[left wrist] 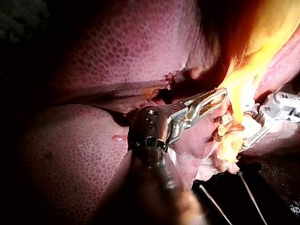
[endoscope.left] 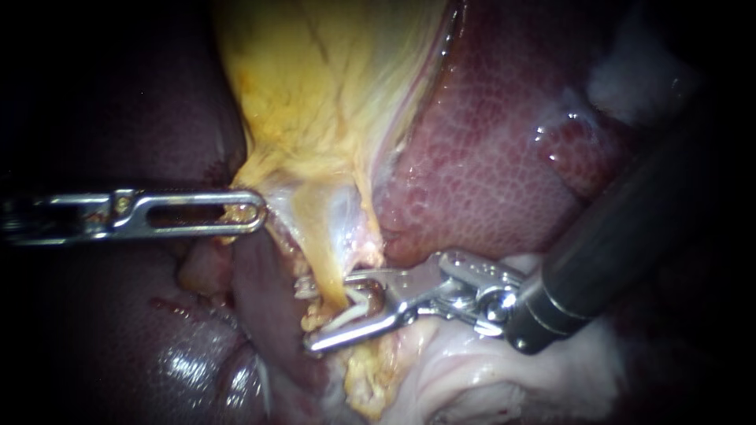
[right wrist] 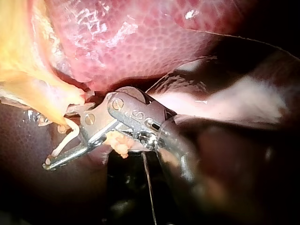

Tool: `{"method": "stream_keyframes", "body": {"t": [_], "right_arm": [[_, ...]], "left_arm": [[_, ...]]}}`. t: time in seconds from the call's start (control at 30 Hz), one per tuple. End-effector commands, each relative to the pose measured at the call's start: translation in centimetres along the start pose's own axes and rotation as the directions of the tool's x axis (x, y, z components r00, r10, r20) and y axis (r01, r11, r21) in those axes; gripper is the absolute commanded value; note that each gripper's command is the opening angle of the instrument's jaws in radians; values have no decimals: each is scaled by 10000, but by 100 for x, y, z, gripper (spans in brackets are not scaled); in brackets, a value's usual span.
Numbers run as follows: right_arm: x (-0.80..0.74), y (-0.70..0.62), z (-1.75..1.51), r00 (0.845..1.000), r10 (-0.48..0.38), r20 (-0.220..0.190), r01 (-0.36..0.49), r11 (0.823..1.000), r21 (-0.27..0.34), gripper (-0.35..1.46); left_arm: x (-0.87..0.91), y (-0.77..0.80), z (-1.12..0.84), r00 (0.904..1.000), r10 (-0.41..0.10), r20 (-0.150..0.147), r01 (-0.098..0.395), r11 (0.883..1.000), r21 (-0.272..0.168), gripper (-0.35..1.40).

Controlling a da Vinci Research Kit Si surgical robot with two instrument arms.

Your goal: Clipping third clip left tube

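Note:
The yellow gallbladder (endoscope.left: 315,79) hangs in the middle and narrows below into the left tube (endoscope.left: 319,236). My left instrument (endoscope.left: 256,211) comes in level from the left, its slotted jaws shut on the gallbladder's lower edge beside the tube; it appears again in the left wrist view (left wrist: 213,98). My right instrument (endoscope.left: 331,311) reaches in from the upper right. Its jaws stand open around the tube's lower end, with a white clip (endoscope.left: 352,313) between them. In the right wrist view the right instrument (right wrist: 63,140) shows the same gap and clip leg (right wrist: 65,138). Pale clips (endoscope.left: 305,288) seem to sit on the tube just left of the jaws.
Red mottled liver (endoscope.left: 488,157) fills the right and upper right. Darker liver (endoscope.left: 118,354) lies at lower left. Pale fatty tissue (endoscope.left: 472,370) sits under the right instrument's dark shaft (endoscope.left: 630,228). A second thin strand (endoscope.left: 366,228) runs right of the left tube.

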Motion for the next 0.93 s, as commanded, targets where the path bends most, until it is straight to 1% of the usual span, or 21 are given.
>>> {"method": "stream_keyframes", "body": {"t": [0.03,0.13,0.2,0.23,0.27,0.3,0.33,0.37,0.43,0.57,0.9,0.93], "right_arm": [[4,2,-3,10000,23,-87,-24,10000,-84,53],[13,5,-8,9996,77,-254,-85,9995,-301,51],[18,6,-12,9994,108,-314,-118,9994,-334,48],[20,6,-15,9982,475,-357,-488,9982,-338,39],[19,5,-18,9948,947,-381,-958,9950,-279,20],[17,4,-22,9908,1294,-401,-1302,9913,-185,-1],[15,3,-26,9912,1298,-257,-1304,9912,-241,-30],[15,5,-27,9913,1311,-128,-1315,9908,-314,-35],[13,8,-28,9914,1310,-47,-1311,9907,-359,-35],[10,11,-28,9916,1293,-37,-1294,9909,-361,-35],[9,13,-30,9916,1293,-36,-1293,9910,-359,-35],[9,14,-31,9916,1293,-37,-1294,9909,-362,-27]], "left_arm": [[0,0,0,10000,-3,7,3,10000,-16,-35],[0,0,0,10000,-3,7,3,10000,-17,-35],[0,0,0,10000,-3,7,3,10000,-17,-35],[0,0,0,10000,-3,7,3,10000,-17,-35],[0,0,0,10000,-3,7,3,10000,-17,-35],[0,0,0,10000,-3,7,3,10000,-17,-35],[0,0,0,10000,-3,7,3,10000,-17,-35],[0,0,0,10000,-3,6,3,10000,-16,-35],[0,0,0,10000,-2,5,2,10000,-15,-35],[0,0,-1,10000,-2,5,2,10000,-15,-35],[0,0,0,10000,-2,5,2,10000,-15,-35],[0,0,0,10000,-2,5,2,10000,-14,-35]]}}
